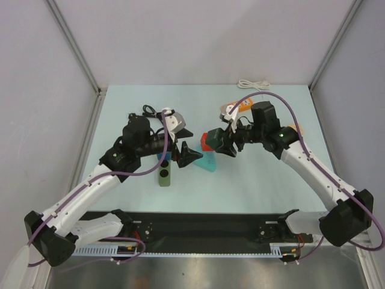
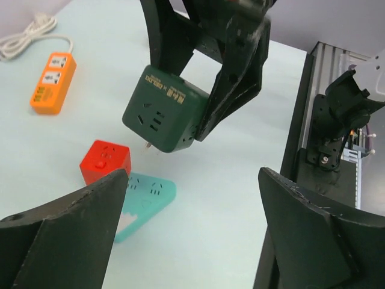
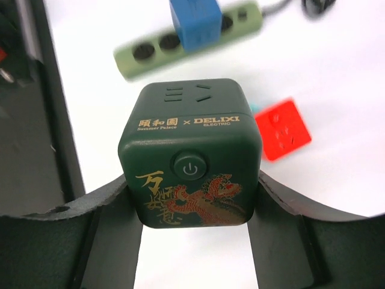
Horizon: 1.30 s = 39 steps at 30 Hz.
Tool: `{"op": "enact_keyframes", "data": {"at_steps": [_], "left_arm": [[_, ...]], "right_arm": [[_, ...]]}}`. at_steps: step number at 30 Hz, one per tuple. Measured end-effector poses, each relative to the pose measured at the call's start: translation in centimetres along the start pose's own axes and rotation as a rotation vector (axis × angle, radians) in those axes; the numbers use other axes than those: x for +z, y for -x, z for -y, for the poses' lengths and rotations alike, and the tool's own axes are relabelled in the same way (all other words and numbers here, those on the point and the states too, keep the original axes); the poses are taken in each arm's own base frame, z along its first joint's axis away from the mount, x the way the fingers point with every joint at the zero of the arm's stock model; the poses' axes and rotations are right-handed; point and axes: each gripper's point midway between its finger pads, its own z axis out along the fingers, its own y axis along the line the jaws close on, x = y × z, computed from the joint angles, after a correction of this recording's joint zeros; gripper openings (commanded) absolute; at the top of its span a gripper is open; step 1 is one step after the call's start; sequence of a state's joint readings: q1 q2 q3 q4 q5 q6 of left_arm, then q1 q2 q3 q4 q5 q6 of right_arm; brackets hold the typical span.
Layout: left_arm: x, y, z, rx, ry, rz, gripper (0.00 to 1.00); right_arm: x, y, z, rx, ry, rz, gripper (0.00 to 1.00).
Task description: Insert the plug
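We see a smooth, pale mint counter boxed in by plain grey walls on metal rails.

On it we count two power strips. One is orange by the far right corner with a coiled white cord. The other is olive-green, left of the middle.

We pick out these plastic cubes:
- a blue cube seated on the olive strip
- a red cube mid-counter
- a dark green cube, matte, with gold lettering, a dragon and a round button

One teal, rounded-triangle adapter touches the red cube.

The plug lies towards the far edge, left of middle. We can make out only its thin black loops.

The right pincer is clamped on the dark green cube, held off the surface. The left pincer gapes wide, holding nothing.
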<state>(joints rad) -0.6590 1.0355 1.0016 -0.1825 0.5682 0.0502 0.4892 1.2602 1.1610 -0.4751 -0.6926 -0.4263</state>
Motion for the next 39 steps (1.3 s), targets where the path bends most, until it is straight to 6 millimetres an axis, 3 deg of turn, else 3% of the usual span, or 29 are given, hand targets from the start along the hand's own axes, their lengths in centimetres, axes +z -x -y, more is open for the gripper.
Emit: {"op": "enact_keyframes", "data": {"at_steps": [3, 4, 5, 8, 13, 15, 20, 28, 34, 39], "left_arm": [[-0.1, -0.5, -0.5, -0.060, 0.042, -0.022, 0.90], [-0.3, -0.7, -0.8, -0.089, 0.060, -0.035, 0.83], [-0.4, -0.9, -1.1, -0.122, 0.078, -0.047, 0.55], [-1.0, -1.4, -3.1, -0.234, 0.148, -0.071, 0.27], [-3.2, -4.2, -7.1, -0.418, 0.293, -0.077, 0.13], [-3.6, -5.6, -7.7, -0.479, 0.325, -0.090, 0.00], [-3.5, -7.3, -7.9, -0.586, 0.338, -0.095, 0.00], [-2.8, -9.4, -8.5, -0.683, 0.328, -0.106, 0.02], [-2.9, -10.0, -8.5, -0.713, 0.314, -0.115, 0.01], [-2.9, -10.0, -8.6, -0.715, 0.308, -0.113, 0.01]], "right_arm": [[1.1, -2.8, 1.0, -0.015, -0.007, -0.098, 0.00], [1.6, -3.9, 1.3, -0.020, -0.004, -0.131, 0.00], [1.9, -4.9, 1.6, -0.027, 0.000, -0.165, 0.00], [2.5, -7.1, 2.3, -0.054, 0.007, -0.236, 0.00], [3.6, -9.4, 3.3, -0.116, 0.025, -0.308, 0.00], [4.1, -10.6, 3.4, -0.129, 0.049, -0.356, 0.00], [4.8, -13.0, 3.4, -0.166, 0.101, -0.443, 0.00], [5.8, -14.0, 3.0, -0.233, 0.131, -0.482, 0.00], [7.2, -15.8, 2.8, -0.239, 0.151, -0.511, 0.00], [7.6, -15.8, 3.3, -0.251, 0.134, -0.509, 0.00]]}}
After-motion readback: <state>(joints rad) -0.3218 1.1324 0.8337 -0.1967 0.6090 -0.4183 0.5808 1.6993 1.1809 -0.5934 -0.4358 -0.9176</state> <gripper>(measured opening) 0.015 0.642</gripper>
